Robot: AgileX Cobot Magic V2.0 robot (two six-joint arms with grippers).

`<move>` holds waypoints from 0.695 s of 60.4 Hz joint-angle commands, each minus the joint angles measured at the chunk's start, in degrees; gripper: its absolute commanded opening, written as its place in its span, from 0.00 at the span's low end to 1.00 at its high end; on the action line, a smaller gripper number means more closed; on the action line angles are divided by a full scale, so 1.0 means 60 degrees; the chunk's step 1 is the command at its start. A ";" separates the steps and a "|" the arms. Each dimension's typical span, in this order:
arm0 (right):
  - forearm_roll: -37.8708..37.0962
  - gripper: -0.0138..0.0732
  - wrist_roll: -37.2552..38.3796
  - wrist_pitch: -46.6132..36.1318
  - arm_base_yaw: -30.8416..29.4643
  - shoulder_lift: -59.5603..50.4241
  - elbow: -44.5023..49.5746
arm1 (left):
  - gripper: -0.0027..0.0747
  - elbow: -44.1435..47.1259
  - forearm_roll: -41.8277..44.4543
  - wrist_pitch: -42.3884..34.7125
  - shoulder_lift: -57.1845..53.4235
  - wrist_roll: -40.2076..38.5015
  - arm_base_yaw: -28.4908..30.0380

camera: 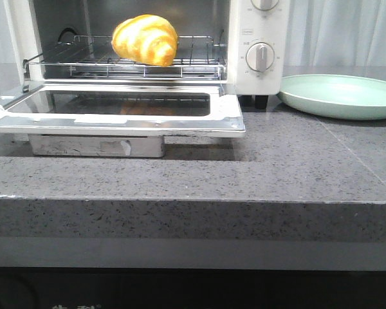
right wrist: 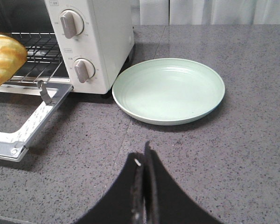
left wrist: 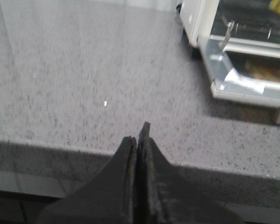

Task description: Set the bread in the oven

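The golden-yellow bread (camera: 146, 40) lies on the wire rack (camera: 116, 61) inside the white oven (camera: 257, 38), whose glass door (camera: 116, 109) is folded down open. The bread also shows in the right wrist view (right wrist: 4, 58), with the oven (right wrist: 102, 42) beside it. In the left wrist view the oven (left wrist: 242, 51) shows at a distance. My left gripper (left wrist: 139, 135) is shut and empty over the counter's front edge, far from the oven. My right gripper (right wrist: 143, 154) is shut and empty over the counter, short of the plate. Neither gripper shows in the front view.
A pale green round plate (camera: 341, 95) sits empty on the grey speckled counter (camera: 276, 161) right of the oven; it also shows in the right wrist view (right wrist: 170, 91). The open door juts toward the counter's front edge.
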 commanded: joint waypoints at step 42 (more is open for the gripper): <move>-0.0080 0.08 -0.0005 -0.0827 -0.0057 0.0064 -0.0269 | 0.01 0.0055 -0.0026 -0.1244 -0.0159 -0.0290 0.0021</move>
